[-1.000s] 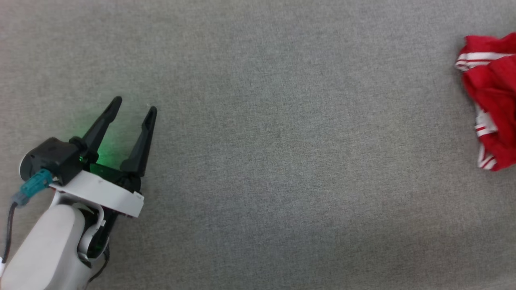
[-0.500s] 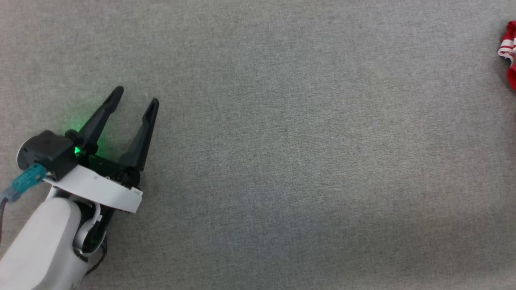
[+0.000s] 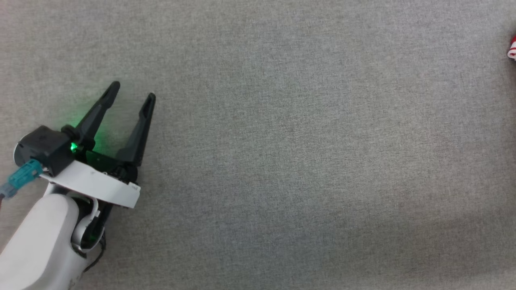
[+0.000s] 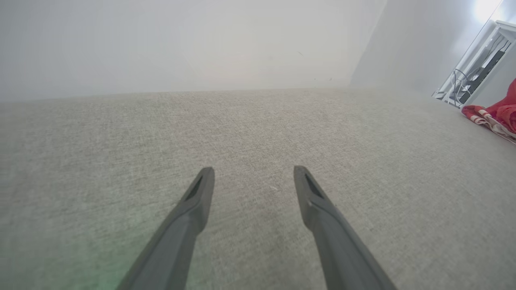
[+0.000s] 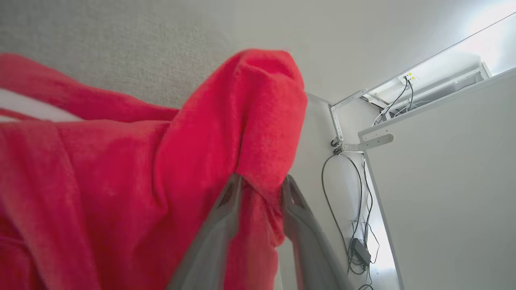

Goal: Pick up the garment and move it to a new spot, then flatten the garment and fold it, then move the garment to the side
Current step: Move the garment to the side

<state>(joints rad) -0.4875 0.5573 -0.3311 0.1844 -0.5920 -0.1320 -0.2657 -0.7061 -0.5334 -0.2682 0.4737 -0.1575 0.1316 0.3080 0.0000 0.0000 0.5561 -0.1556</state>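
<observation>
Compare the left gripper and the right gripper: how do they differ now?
The left gripper is wide open; the right gripper has its fingers closer together. The left gripper is empty; the right gripper has the red garment between its fingers. Both have two long tapering fingers.

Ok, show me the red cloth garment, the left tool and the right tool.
Red cloth garment with white trim (image 5: pixel 121 181): right wrist view, on its red body.
Dark two-fingered left tool (image 3: pixel 133 90): head view, midway between fingertips.
Dark two-fingered right tool (image 5: pixel 262 178): right wrist view, midway between fingertips.

The garment (image 3: pixel 512 50) is cut off by the head view's right edge.
</observation>
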